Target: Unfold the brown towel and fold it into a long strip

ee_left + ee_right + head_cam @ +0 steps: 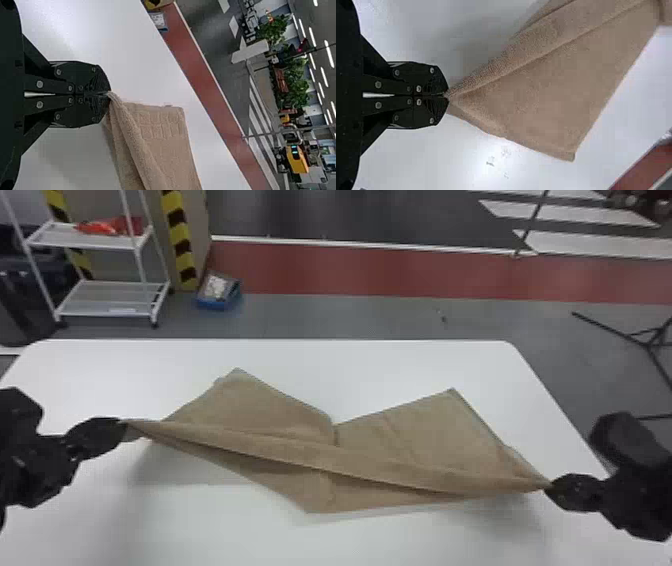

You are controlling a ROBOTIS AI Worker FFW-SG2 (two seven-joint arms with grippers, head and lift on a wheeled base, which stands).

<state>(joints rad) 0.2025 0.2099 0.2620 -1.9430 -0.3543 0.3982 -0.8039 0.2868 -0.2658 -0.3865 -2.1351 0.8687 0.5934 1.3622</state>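
In the head view, my left gripper is shut on one corner of the brown towel, and my right gripper is shut on another corner at the right. A taut fold runs between the two grippers, lifted off the table. Two pointed flaps lie toward the far side and a lower layer hangs toward the near side. The left wrist view has the left gripper pinching the tip of the towel. In the right wrist view, the right gripper pinches the towel at its narrow end.
The white table carries the towel, with its far edge and rounded corners beyond it. Past the table stand a white shelf rack and a blue box on the floor. A black stand is at the right.
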